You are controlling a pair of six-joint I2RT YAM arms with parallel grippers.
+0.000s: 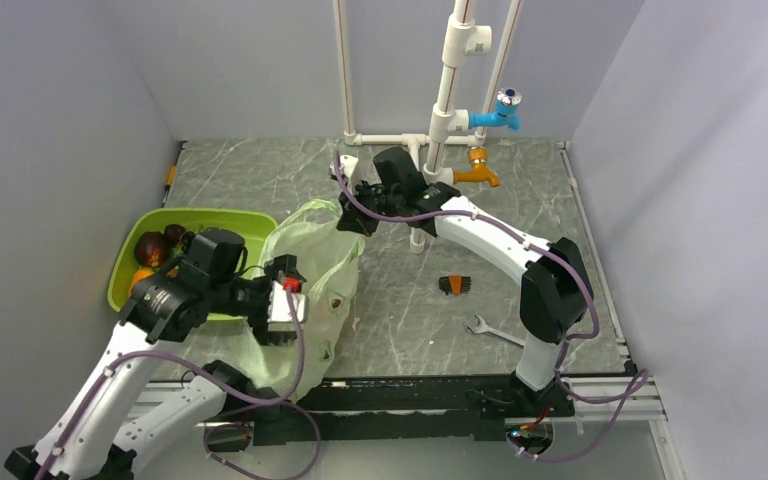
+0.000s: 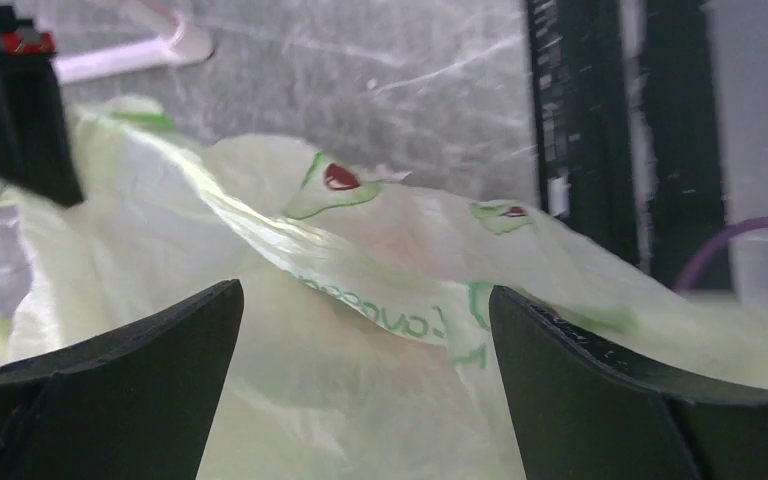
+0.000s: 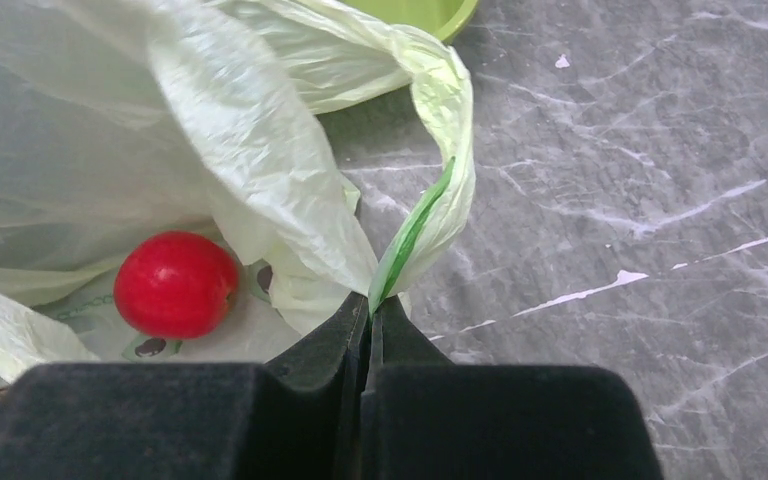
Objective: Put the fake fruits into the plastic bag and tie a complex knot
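Note:
The pale green plastic bag (image 1: 315, 265) lies crumpled on the table, right of the lime-green tray (image 1: 222, 222). My right gripper (image 1: 352, 215) is shut on the bag's far handle (image 3: 425, 200) and holds it up, the pinch showing in the right wrist view (image 3: 370, 305). A red fruit (image 3: 175, 284) lies inside the bag (image 3: 210, 130). My left gripper (image 1: 295, 300) is open and empty, its jaws wide apart just over the bag's near side (image 2: 380, 250). A maroon fruit (image 1: 150, 248), a dark one (image 1: 175, 235) and an orange one (image 1: 140, 278) lie in the tray.
White pipes with a blue tap (image 1: 500, 112) and an orange tap (image 1: 478, 172) stand at the back. A small black-and-orange object (image 1: 455, 285) and a wrench (image 1: 495, 332) lie right of the bag. A black rail (image 1: 430, 392) runs along the table's front edge.

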